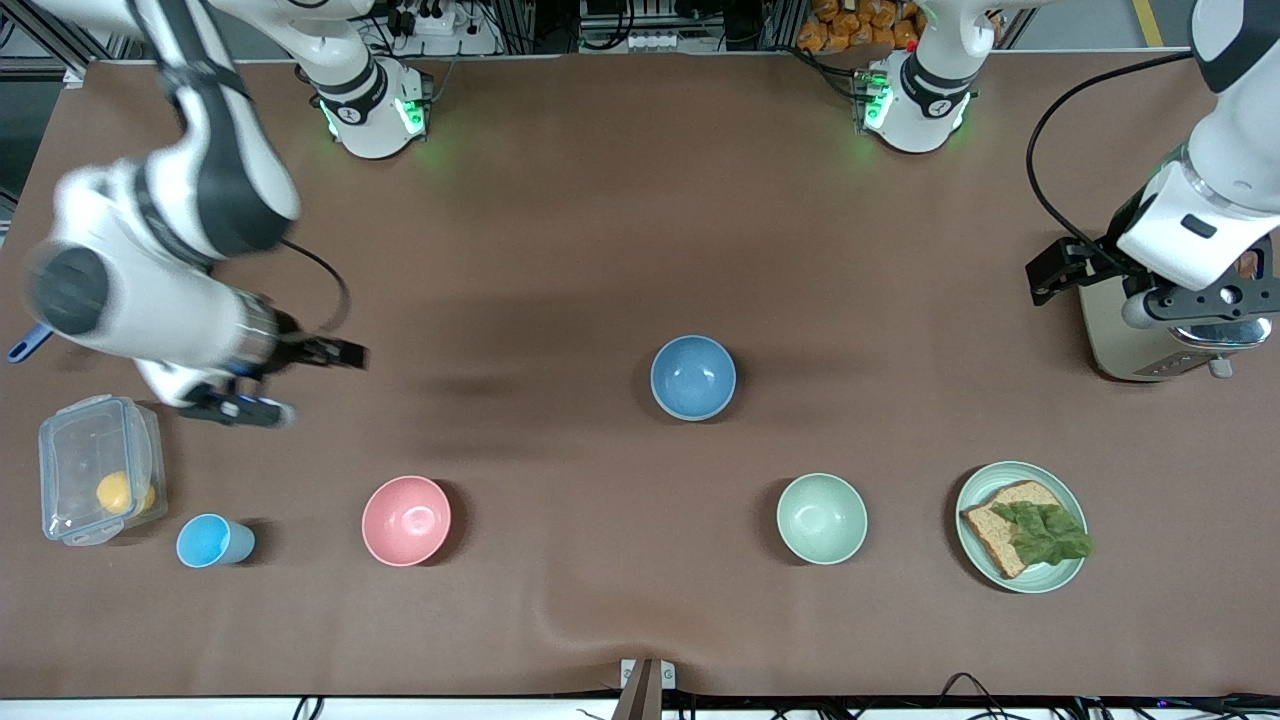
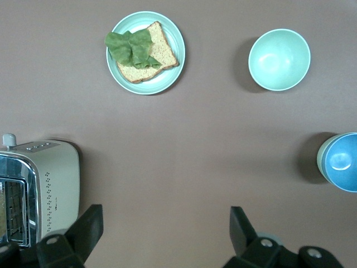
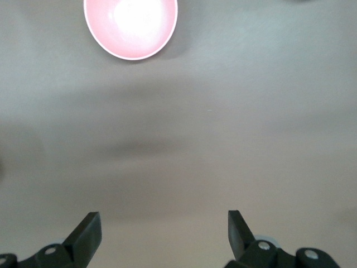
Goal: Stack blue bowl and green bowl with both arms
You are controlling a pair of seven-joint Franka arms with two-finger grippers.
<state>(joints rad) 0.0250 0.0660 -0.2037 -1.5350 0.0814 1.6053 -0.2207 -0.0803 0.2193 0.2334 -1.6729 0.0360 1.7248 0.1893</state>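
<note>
- The blue bowl (image 1: 693, 377) sits near the middle of the surface. It is round, smooth and shiny inside, and nothing is in it.
- In the left wrist view, a thin dull-green edge peeks out from under the blue bowl (image 2: 341, 163). I think that is the green bowl (image 2: 319, 162), with the blue one sitting inside it. In the front view I cannot tell the green bowl apart from the blue one.
- So the stack looks made already. This looks like the very end of the job.
- The pale mint bowl (image 1: 822, 518) is a different bowl. It stands alone, nearer the front camera, beside the plate (image 1: 1070, 575) with bread and a leaf.
- The left gripper (image 1: 1058, 268) hangs by the toaster (image 1: 1120, 345) at the left arm's end. Its fingers are wide apart and hold nothing.
- The right gripper (image 1: 292, 382) hangs over the right arm's end, near the clear box (image 1: 60, 440). Its fingers are wide apart too, with nothing between them.
- Both grippers are well away from the stack.
- I think the next move only needs the arms to keep clear and not bump the bowls. If the stack is not right, one gripper must pinch a bowl's rim and lift it straight up.
- The pink bowl (image 1: 406, 520) and the little blue cup (image 1: 212, 541) have no part in this job.
</note>
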